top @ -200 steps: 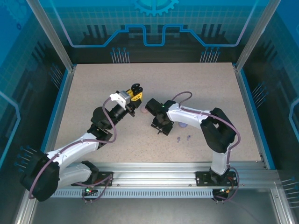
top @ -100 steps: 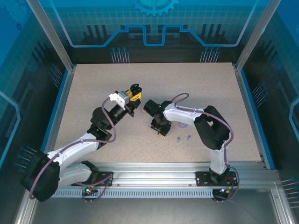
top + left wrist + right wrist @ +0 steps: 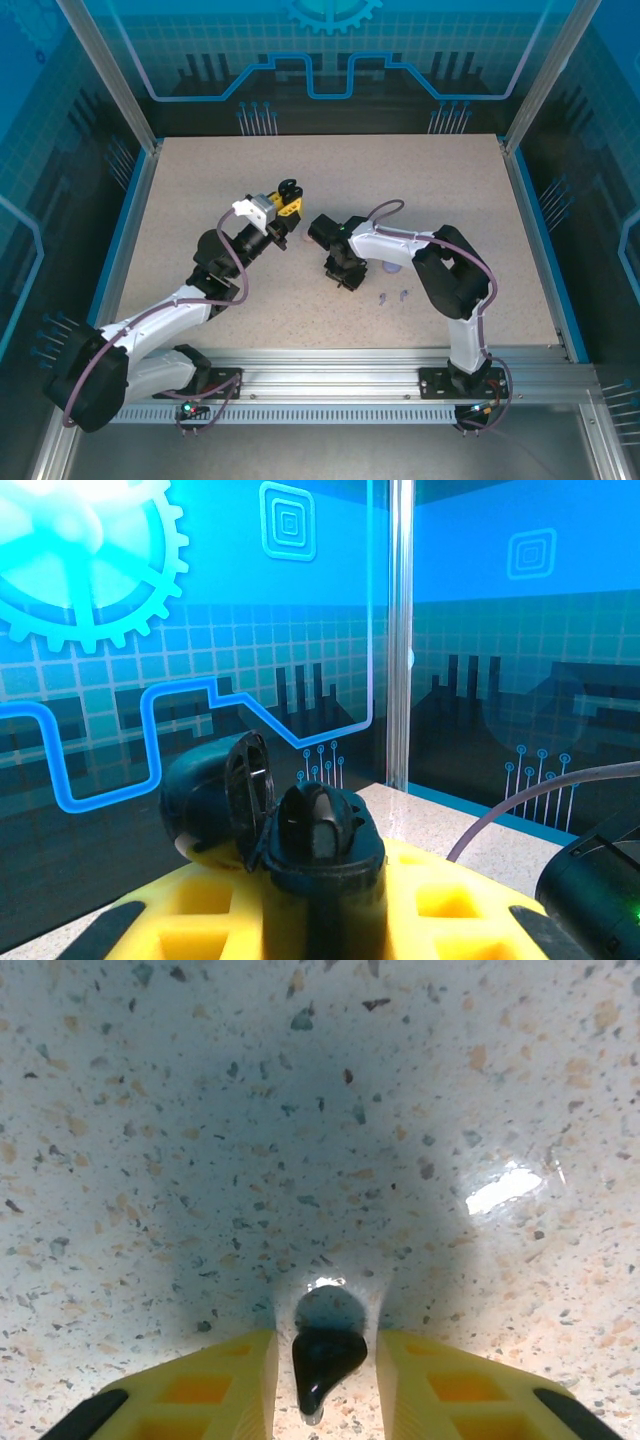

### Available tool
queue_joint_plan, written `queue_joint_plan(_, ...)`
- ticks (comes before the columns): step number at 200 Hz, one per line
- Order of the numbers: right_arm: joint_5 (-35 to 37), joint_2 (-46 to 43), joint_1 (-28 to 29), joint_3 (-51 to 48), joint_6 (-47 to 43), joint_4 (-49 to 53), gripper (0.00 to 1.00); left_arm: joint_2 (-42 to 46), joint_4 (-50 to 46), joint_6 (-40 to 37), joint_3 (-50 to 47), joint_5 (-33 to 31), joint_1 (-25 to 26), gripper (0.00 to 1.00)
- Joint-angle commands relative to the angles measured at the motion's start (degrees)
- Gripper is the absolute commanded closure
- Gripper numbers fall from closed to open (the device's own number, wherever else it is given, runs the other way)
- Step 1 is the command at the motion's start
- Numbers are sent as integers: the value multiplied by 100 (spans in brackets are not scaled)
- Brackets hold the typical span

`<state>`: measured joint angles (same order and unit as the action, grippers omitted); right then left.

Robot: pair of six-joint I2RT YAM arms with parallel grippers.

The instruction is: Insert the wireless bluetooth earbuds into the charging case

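Black charging case [image 3: 320, 865] is being held up off the tabletop [image 3: 200, 200], pinched upright between the yellow fingers [image 3: 195, 905] of the left hand [image 3: 325, 910]. Its lid [image 3: 245, 785] is standing open, tipped back to the left. A dark rounded shape is filling the mouth of the case; whether that is an earbud cannot be told.

Seen from above, two lilac earbuds [image 3: 383, 297] [image 3: 404, 294] are lying just beside each other on the bare speckled surface, near the right arm's elbow. A lilac case [image 3: 392, 268] is sitting close behind them, mostly hidden under that arm.

Right hand [image 3: 325, 1390] is pointing straight down at the tabletop, well apart from the raised case. Its two yellow fingers [image 3: 215, 1385] are standing slightly spread on either side of a black earbud [image 3: 325, 1355], which is lying on the surface between them. A thin gap is showing on each side, so the fingers are not gripping it.
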<state>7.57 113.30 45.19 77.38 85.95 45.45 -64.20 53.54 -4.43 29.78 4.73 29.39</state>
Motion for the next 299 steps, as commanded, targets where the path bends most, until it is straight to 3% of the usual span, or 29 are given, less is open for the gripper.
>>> queue_joint_plan(1, 171, 107, -74, 34, 18, 184, 70, 15, 379, 82, -42, 30, -39, 100)
queue_joint_plan(92, 523, -74, -41, -27, -534, 116, 83, 45, 351, 159, -39, 107, -47, 100)
queue_joint_plan(204, 1877, -2156, -8, -605, -2161, -484, 83, 299, 87, 265, 1, 358, -42, 100)
queue_joint_plan(260, 2245, -3293, -96, 294, -3902, -738, 83, 426, -171, 306, 196, 823, -41, 100)
queue_joint_plan(299, 1890, -3515, -100, 1323, -5015, -1079, 83, 400, -256, 337, 326, 1139, -15, 100)
